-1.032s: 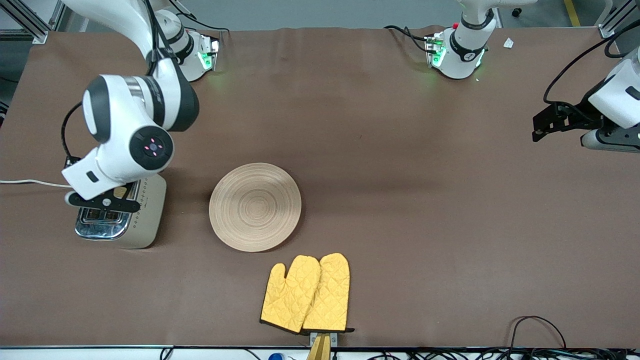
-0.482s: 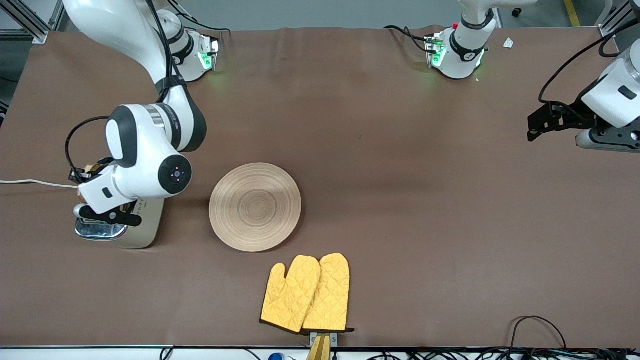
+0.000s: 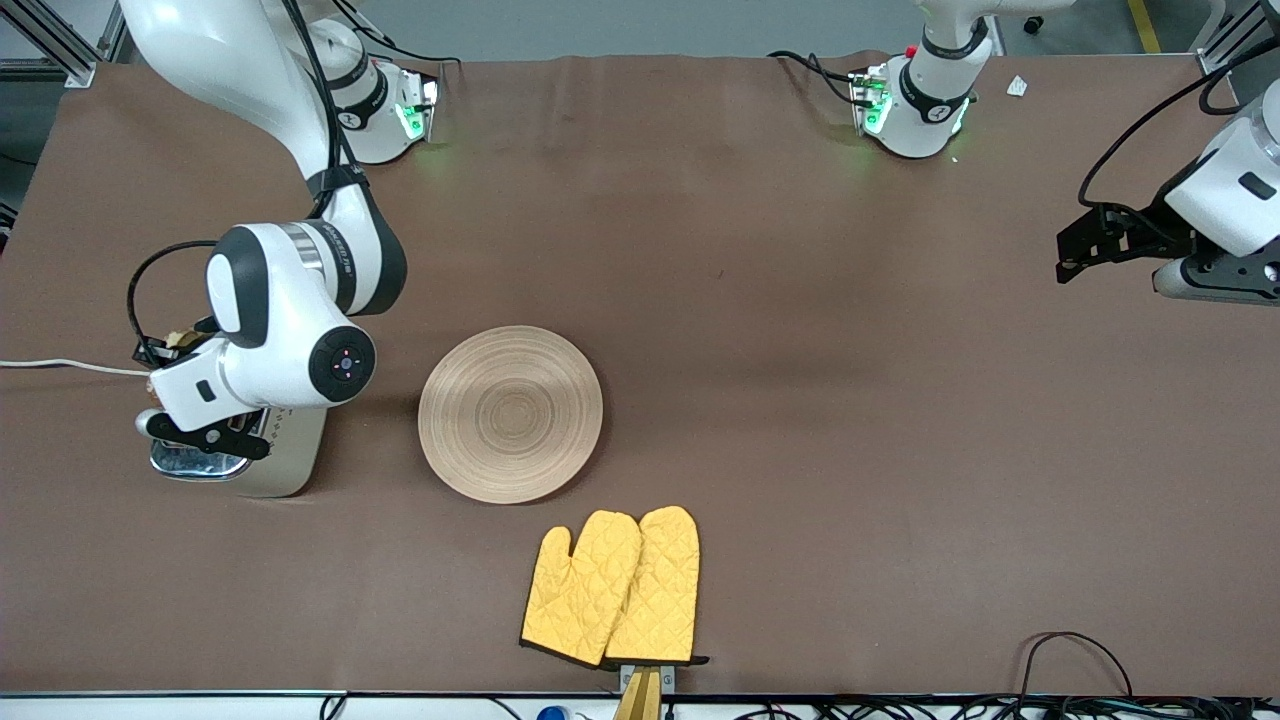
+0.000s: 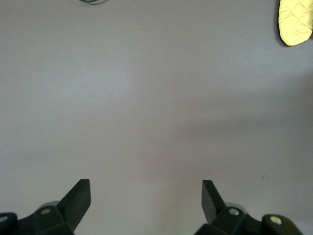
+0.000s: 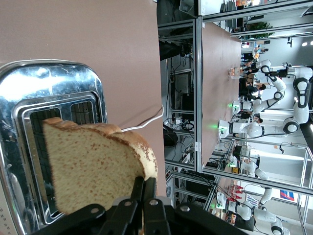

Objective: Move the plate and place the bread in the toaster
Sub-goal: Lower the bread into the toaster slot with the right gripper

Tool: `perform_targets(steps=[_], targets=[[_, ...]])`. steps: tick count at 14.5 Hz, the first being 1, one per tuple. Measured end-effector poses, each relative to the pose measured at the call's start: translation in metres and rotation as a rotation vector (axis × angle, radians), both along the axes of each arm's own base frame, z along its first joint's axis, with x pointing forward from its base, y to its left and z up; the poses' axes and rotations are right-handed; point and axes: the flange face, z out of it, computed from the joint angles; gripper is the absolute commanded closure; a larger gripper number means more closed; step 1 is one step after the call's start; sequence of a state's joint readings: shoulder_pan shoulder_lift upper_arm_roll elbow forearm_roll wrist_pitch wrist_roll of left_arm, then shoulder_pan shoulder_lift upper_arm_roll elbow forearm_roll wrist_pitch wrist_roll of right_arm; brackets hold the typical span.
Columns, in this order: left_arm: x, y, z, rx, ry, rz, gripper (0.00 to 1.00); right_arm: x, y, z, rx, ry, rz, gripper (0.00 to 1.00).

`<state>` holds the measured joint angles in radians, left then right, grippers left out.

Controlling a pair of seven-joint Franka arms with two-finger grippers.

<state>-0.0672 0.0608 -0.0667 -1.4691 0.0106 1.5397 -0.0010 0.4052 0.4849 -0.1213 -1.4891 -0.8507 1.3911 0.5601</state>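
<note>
Hiding most of the toaster (image 3: 290, 455), the right end effector (image 5: 143, 188) pinches bread (image 5: 93, 164).

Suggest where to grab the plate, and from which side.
Probably its rim, on the edge toward the left arm's end of the table, coming in low from that side: the plate lies flat and looks too wide to span. The left gripper hangs open over that end; the right gripper is shut on the bread above the toaster.
</note>
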Motion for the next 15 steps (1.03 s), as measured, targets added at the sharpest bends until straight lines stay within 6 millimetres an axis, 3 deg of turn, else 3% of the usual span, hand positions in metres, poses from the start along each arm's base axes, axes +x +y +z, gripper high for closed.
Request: perform_targets(steps=[10,15], targets=[[-0.001,0.0,0.0,0.001,0.006,0.0,0.0,-0.001,0.0,-0.03,-0.024,0.009,-0.014,0.98],[-0.001,0.0,-0.001,0.001,0.006,0.0,0.0,0.006,-0.004,-0.053,-0.018,0.006,-0.002,0.73]])
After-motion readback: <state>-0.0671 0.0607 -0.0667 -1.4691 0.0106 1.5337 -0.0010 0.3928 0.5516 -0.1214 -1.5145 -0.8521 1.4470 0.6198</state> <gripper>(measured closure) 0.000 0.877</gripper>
